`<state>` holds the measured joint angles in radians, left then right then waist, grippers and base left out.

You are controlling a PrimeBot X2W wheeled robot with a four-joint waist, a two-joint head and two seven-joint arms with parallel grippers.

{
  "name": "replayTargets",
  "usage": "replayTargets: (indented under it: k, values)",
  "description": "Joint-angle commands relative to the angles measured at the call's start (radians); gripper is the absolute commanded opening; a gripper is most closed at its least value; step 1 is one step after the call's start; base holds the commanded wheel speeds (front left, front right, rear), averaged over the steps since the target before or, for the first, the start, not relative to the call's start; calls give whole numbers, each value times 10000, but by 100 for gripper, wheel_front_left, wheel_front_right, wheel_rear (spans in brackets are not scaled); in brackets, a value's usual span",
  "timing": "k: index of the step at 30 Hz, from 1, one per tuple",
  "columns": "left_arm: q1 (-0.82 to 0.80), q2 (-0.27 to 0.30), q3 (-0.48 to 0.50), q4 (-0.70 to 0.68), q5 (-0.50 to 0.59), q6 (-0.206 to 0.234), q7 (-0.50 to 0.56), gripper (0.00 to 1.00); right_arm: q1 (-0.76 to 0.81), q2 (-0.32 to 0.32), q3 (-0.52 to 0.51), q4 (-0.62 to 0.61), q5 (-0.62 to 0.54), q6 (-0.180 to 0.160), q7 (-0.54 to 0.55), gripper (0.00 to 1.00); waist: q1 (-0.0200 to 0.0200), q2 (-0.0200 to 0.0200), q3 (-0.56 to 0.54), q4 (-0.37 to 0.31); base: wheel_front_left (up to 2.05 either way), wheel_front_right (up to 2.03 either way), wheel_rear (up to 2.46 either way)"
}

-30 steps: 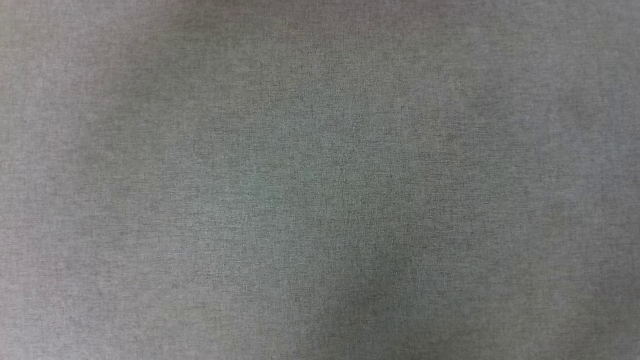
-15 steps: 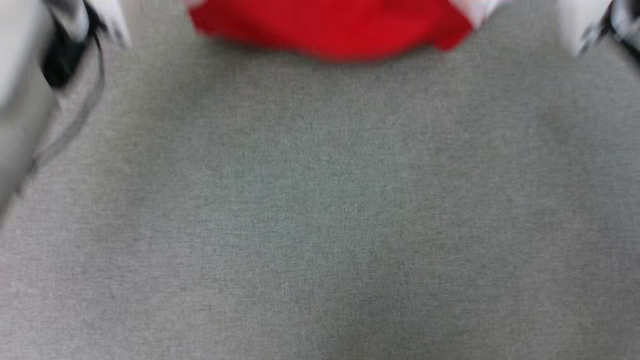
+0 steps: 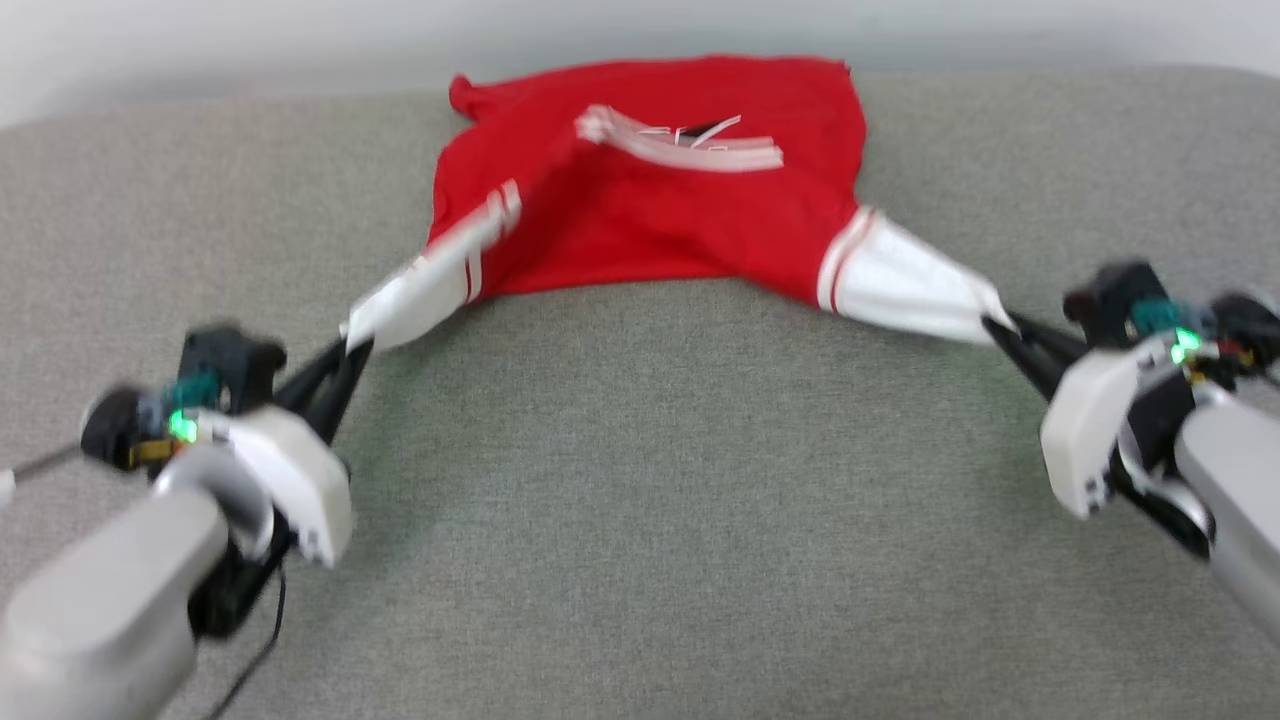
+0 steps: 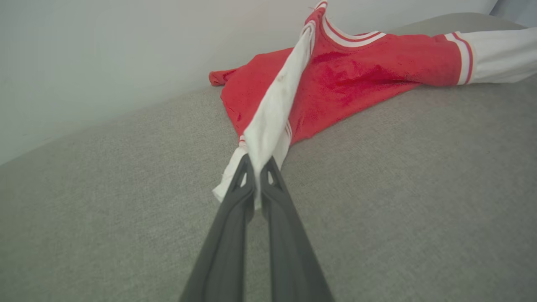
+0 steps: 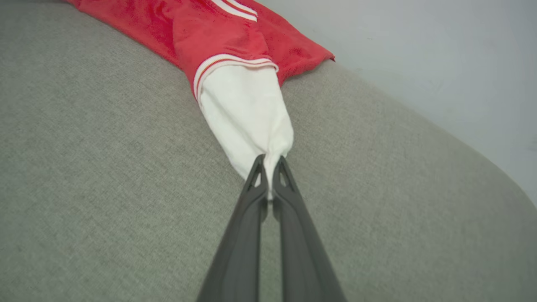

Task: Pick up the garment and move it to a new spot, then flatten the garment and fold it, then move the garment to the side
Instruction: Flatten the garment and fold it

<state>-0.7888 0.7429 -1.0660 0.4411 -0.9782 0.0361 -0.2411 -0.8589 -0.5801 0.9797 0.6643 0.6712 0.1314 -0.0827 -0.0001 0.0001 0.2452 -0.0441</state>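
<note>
The garment (image 3: 650, 200) is a red jersey with white sleeves and striped trim, lying rumpled near the far edge of the grey surface. Its collar (image 3: 680, 145) faces up. My left gripper (image 3: 352, 352) is shut on the end of one white sleeve (image 3: 420, 290), which is pulled out toward the lower left. My right gripper (image 3: 995, 325) is shut on the other white sleeve (image 3: 900, 285), stretched toward the right. The left wrist view has the fingertips (image 4: 247, 176) pinching the sleeve (image 4: 272, 113). In the right wrist view the gripper (image 5: 268, 165) pinches the bunched sleeve end (image 5: 247, 117).
A grey fabric surface (image 3: 650, 500) spreads wide in front of the garment. Its far edge (image 3: 200, 105) meets a pale wall (image 3: 250, 40) right behind the garment. A thin dark cable (image 3: 265, 640) hangs by the left arm.
The head camera has swung up from bare grey fabric, bringing the garment and both arms into view. The garment itself moved along with the grippers.
</note>
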Motion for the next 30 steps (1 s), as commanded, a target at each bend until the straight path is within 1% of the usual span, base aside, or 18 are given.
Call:
replayTargets:
  k: [1, 6, 11, 17, 22, 26, 27, 28, 29, 30]
  values:
    - [1317, 446, -86, -765, -415, 481, -79, 0, 1121, -390, -151, -273, 325, -14, -124, 0, 1, -1, -658, -102, 0, 0, 0]
    - [2892, 1067, -121, -1701, -981, 1155, -121, 0, 2777, -931, -664, -752, 646, -13, -50, 0, 1, -1, -1200, -122, 0, 0, 0]
    - [4259, 1639, -37, -2351, -1591, 1632, -169, 0, 4419, -1550, -1338, -1272, 722, -14, 123, 0, 1, -1, -1661, -133, 0, 0, 0]
    - [5883, 2224, 157, -3111, -2171, 2225, -226, 0, 6543, -1963, -2393, -2030, 817, -16, 583, 0, 1, -1, -1968, -136, 0, 0, 0]
    - [6739, 2422, 304, -3653, -2205, 2512, -253, 0, 8108, -2070, -3254, -2932, 732, -16, 1246, 0, 1, -1, -1985, 13, 0, 0, 0]
    - [6819, 2280, 576, -3893, -1967, 2646, -237, 0, 8654, -2011, -4091, -3639, 419, -14, 1818, 0, 1, -1, -1923, 101, 0, 0, 0]
    - [6788, 2254, 616, -3959, -1879, 2641, -237, 0, 8655, -1949, -4340, -3847, 309, -14, 1933, 32, 1, -1, -1900, 104, 0, 0, 0]
    - [6720, 2262, 647, -3996, -1711, 2684, -238, 0, 8587, -1924, -4592, -4073, 148, -14, 2042, 93, 1, -1, -1867, 101, 0, 0, 0]
    - [6647, 2313, 631, -4034, -1536, 2735, -238, 0, 8453, -1925, -4891, -4264, -20, -16, 2161, 100, 1, -1, -1829, 92, 0, 0, 0]
    - [6583, 2331, 627, -4104, -1410, 2781, -239, 0, 8302, -1961, -5220, -4475, -232, -14, 2251, 100, 1, -1, -1776, 93, 0, 0, 0]
